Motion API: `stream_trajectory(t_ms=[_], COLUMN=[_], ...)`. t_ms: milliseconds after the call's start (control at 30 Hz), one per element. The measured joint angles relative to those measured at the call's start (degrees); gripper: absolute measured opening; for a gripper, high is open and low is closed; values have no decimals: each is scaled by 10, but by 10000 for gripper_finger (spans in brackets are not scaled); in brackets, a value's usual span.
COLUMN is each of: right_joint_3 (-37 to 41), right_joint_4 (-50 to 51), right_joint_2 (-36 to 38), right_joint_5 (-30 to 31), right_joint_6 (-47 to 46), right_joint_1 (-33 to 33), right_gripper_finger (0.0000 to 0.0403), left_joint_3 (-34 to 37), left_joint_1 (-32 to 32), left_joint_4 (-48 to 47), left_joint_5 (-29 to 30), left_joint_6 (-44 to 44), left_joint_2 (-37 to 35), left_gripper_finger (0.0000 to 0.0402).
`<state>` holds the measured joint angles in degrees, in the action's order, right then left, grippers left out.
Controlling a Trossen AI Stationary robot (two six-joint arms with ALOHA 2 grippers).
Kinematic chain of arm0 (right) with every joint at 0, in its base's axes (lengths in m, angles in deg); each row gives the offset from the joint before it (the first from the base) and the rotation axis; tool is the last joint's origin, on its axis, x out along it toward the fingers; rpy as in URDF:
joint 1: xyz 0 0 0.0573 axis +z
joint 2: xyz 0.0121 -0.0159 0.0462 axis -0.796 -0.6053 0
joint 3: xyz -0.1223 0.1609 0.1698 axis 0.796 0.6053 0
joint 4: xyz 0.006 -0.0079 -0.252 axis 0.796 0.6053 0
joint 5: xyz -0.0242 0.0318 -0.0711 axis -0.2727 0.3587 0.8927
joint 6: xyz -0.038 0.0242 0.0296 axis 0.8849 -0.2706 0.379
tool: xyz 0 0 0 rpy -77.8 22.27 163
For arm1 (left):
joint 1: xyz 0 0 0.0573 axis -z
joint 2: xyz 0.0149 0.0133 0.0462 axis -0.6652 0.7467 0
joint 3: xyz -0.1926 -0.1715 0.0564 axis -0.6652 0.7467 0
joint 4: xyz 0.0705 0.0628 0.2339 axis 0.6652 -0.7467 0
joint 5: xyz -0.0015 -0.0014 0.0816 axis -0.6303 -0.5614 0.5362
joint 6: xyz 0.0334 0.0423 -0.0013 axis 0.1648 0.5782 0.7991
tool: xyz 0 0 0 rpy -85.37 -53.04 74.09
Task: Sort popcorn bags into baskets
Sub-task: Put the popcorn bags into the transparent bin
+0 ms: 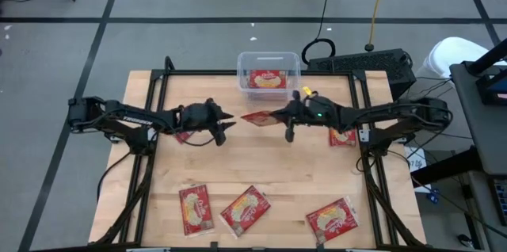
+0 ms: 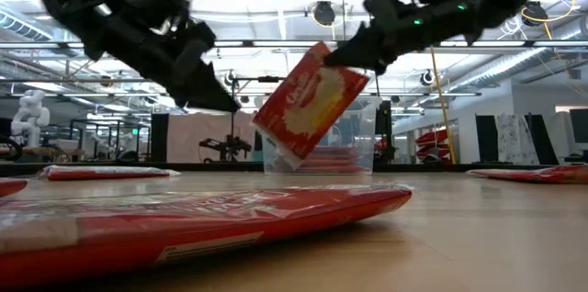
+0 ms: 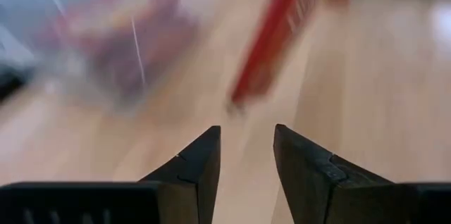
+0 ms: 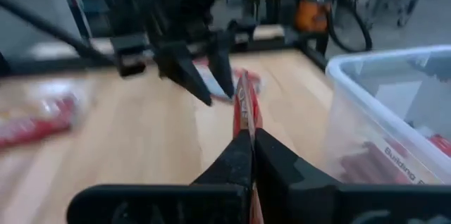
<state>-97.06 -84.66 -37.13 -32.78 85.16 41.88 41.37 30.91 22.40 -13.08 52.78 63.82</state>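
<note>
I see at least one packet in tub (image 1: 242, 65) at worktop's (image 1: 261, 165) far edge. Right gripper (image 1: 279, 115) jaws pinch bag (image 1: 257, 117) aloft near tub. Left gripper (image 1: 228, 120) jaws spread, empty. Five packets left on worktop, one partly under left arm.

Light wooden table (image 1: 261, 165), black frame rails down both sides. At the far edge, centre, sits the clear plastic tub (image 1: 268, 72). Along the near edge lie three popcorn bags: one left (image 1: 196, 209), one tilted beside it (image 1: 245, 210), one off to the right (image 1: 333, 219). Another bag (image 1: 343, 135) lies by the right rail, and one more (image 1: 185, 135) lies left of centre, mostly hidden under the left arm.
</note>
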Motion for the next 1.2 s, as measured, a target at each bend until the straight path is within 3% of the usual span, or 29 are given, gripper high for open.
stream_trajectory(t_ms=[67, 167, 433, 567, 733, 967, 1200], right_joint_3=[38, 78, 108, 118, 129, 141, 141], right_joint_4=[-57, -112, -103, -85, -54, -53, -58], right_joint_2=[10, 14, 15, 14, 14, 14, 14], right_joint_5=[-1, 0, 0, -1, -1, -1, -1], right_joint_6=[-15, -36, -63, -65, -63, -62, -50], right_joint_1=[0, 0, 4, 8, 9, 9, 9], right_gripper_finger=[0, 0, 0, 0, 0, 0, 0], left_joint_3=[29, 53, 15, -15, -44, -62, -66], left_joint_1=[0, 0, 6, 8, 8, 4, -17], left_joint_4=[108, 184, 187, 186, 186, 188, 225], left_joint_5=[0, 1, -11, -12, -12, -16, -104], left_joint_6=[-5, 3, -9, -4, 11, 36, 55], left_joint_2=[12, 27, 99, 151, 208, 226, 226], left_gripper_finger=[140, 157, 242, 262, 252, 215, 175])
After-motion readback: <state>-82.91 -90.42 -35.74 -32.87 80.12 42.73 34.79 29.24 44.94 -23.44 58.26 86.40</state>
